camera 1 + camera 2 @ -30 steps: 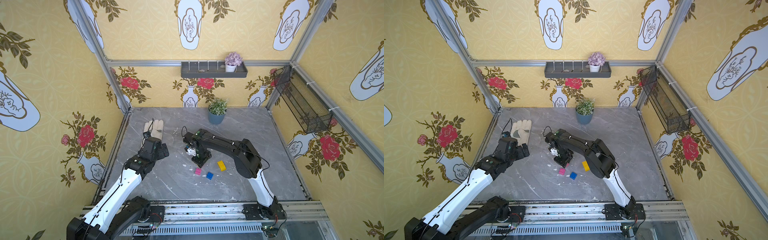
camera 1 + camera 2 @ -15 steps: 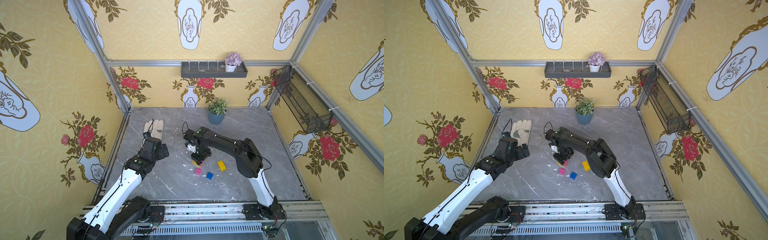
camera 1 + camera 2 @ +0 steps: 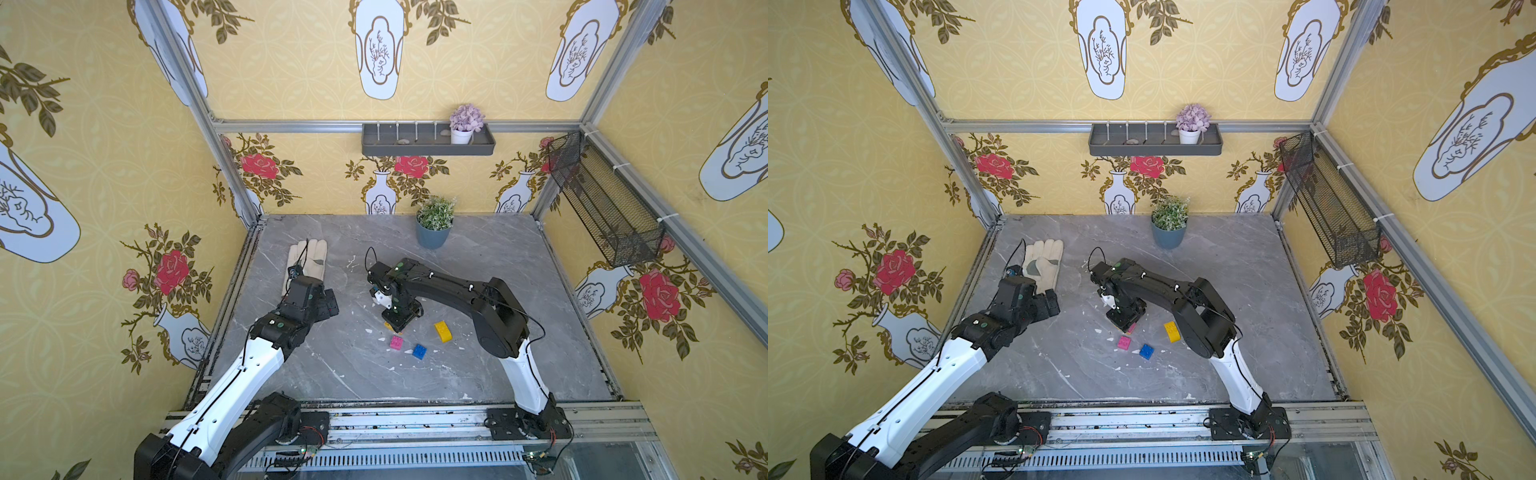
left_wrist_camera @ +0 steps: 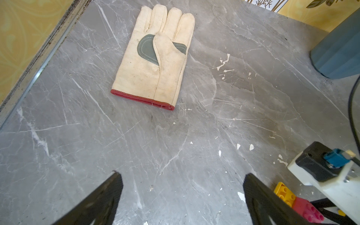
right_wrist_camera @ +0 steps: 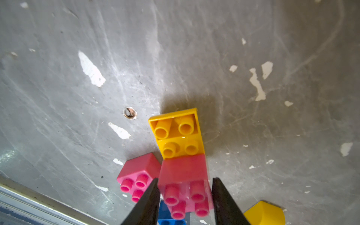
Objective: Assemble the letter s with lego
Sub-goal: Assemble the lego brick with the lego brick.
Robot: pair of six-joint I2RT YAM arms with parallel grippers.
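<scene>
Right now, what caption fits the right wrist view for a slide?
Right gripper pinches a pink brick abutting a yellow brick.

Cream work glove [image 4: 148, 78] lying flat on grey marble tabletop [image 3: 478, 374]; potted plant [image 3: 433, 224] by back wall — wall shelf [image 3: 415, 147], wire basket [image 3: 602, 203]

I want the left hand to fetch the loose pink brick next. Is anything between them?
Nothing visible: only bare table lies between the left hand and the loose pink brick. The right hand, closed on the joined pink-and-yellow pair, sits close beside that path.
</scene>
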